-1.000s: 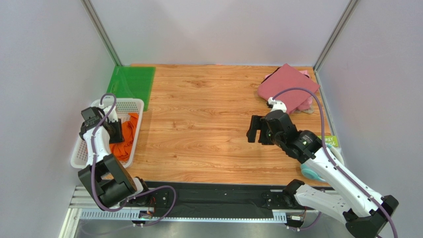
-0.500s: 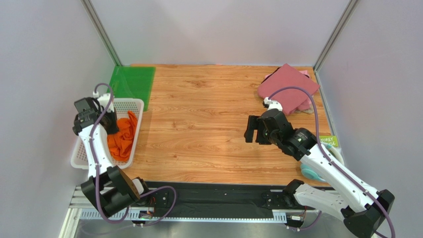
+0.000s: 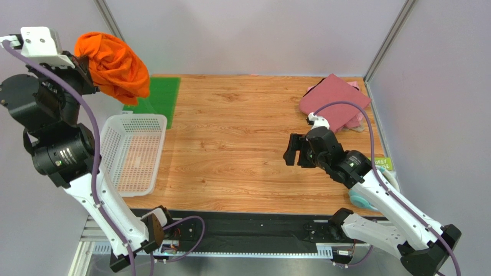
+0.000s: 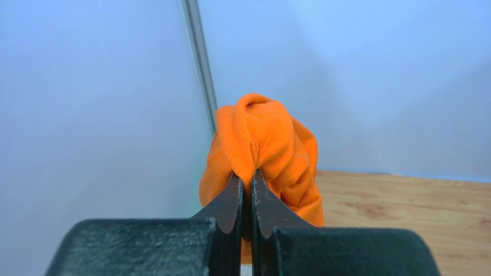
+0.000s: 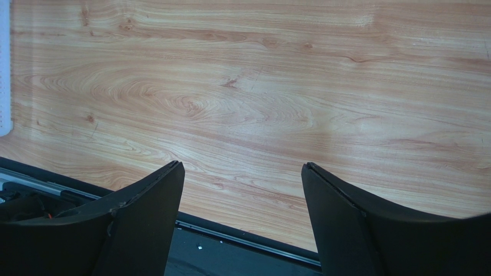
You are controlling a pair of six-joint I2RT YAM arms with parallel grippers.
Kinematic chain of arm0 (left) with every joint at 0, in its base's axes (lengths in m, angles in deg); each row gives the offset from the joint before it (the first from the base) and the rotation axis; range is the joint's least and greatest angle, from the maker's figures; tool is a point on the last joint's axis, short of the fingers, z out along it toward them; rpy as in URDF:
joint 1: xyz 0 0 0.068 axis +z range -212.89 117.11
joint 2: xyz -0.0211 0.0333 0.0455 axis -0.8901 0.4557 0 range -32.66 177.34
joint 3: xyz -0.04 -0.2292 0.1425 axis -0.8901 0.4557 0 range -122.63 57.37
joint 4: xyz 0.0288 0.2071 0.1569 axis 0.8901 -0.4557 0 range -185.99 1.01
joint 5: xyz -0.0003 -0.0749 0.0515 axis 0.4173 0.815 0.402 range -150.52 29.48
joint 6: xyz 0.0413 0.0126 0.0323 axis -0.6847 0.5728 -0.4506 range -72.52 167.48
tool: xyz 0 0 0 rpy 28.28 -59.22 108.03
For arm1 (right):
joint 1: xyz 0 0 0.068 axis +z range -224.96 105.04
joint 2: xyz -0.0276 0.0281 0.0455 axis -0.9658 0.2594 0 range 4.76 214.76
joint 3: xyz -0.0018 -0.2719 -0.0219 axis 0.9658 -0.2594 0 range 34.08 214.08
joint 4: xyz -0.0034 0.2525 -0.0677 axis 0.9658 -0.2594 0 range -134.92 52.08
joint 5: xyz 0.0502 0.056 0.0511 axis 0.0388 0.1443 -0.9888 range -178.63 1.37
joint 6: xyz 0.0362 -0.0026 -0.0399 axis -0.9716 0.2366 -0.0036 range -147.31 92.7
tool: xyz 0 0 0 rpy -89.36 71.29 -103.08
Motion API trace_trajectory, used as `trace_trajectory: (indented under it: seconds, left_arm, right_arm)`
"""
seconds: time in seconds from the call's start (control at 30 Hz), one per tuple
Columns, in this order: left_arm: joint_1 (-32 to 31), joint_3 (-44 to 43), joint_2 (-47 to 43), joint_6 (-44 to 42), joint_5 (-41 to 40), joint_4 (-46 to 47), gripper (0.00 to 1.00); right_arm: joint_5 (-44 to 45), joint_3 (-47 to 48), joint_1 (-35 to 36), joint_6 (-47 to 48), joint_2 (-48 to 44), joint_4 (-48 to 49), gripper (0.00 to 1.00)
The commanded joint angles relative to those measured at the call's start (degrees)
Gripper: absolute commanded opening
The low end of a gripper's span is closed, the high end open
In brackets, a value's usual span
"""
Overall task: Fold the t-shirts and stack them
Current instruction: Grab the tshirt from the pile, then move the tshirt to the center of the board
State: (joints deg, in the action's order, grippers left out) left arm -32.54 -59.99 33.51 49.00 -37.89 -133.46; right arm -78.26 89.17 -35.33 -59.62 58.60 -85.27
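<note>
Left tool (image 4: 246, 179) clamped on orange t-shirt (image 3: 115, 68); looks limp, light, bunched. Right tool (image 5: 242, 169) apart, empty; should probably take a hanging hem.

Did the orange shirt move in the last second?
Yes. The orange t-shirt left the white basket, lifted up and back; it now hangs from the shut left gripper, overlapping the green sheet.
</note>
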Motion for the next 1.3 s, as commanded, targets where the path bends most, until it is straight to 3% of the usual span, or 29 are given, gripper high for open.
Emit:
trace_trajectory:
  seconds: [0.0, 0.1, 0.27, 0.33, 0.43, 0.57, 0.6, 0.63, 0.73, 1.13, 1.27]
  left_arm:
    - [-0.20, -2.25, -1.22, 8.32, 7.56, 5.97, 0.00]
    - [-0.20, -2.88, -1.39, 10.87, 16.61, 5.80, 0.00]
    - [-1.86, 4.50, -3.68, 10.89, 29.98, 4.22, 0.00]
    - [-4.14, 6.96, -4.47, 8.08, 30.80, -0.07, 0.00]
    - [-12.22, 10.04, -5.52, -0.27, 28.09, -7.63, 0.00]
    - [-28.82, 19.67, -6.05, -7.56, 18.44, -15.72, 0.00]
    - [-32.94, 21.72, -6.05, -8.54, 15.45, -16.35, 0.00]
    - [-41.34, 23.74, -6.14, -9.59, 9.07, -16.61, 0.00]
    - [-52.29, 28.76, -6.85, -9.26, 2.16, -15.04, 0.00]
    - [-57.59, 24.20, -2.89, -8.20, 7.86, -17.76, 0.00]
    - [-60.75, 24.19, -0.44, -8.46, 1.29, -17.32, 0.00]
  right_arm:
    - [0.26, 0.72, 0.26, -0.47, -2.69, 0.51, 0.80]
    - [0.88, 1.07, 0.26, -0.91, -3.74, 0.42, 0.80]
    - [2.28, 1.42, 0.18, -1.52, -6.73, 0.33, 0.79]
    - [2.81, 1.42, 0.26, -1.44, -7.96, 0.42, 0.78]
    - [3.08, 1.95, 0.18, -1.35, -8.67, 0.33, 0.77]
    - [3.95, 2.56, 0.26, -1.87, -11.73, 0.07, 0.76]
    - [4.04, 2.48, 0.26, -1.87, -12.44, 0.24, 0.76]
    - [4.22, 2.39, 0.26, -1.87, -13.23, 0.42, 0.76]
    - [4.57, 2.30, 0.26, -1.35, -15.96, -0.02, 0.76]
    - [2.64, 0.81, 0.35, -2.14, -17.11, 0.15, 0.75]
    - [1.94, 0.28, 0.26, -2.93, -16.67, 1.21, 0.75]
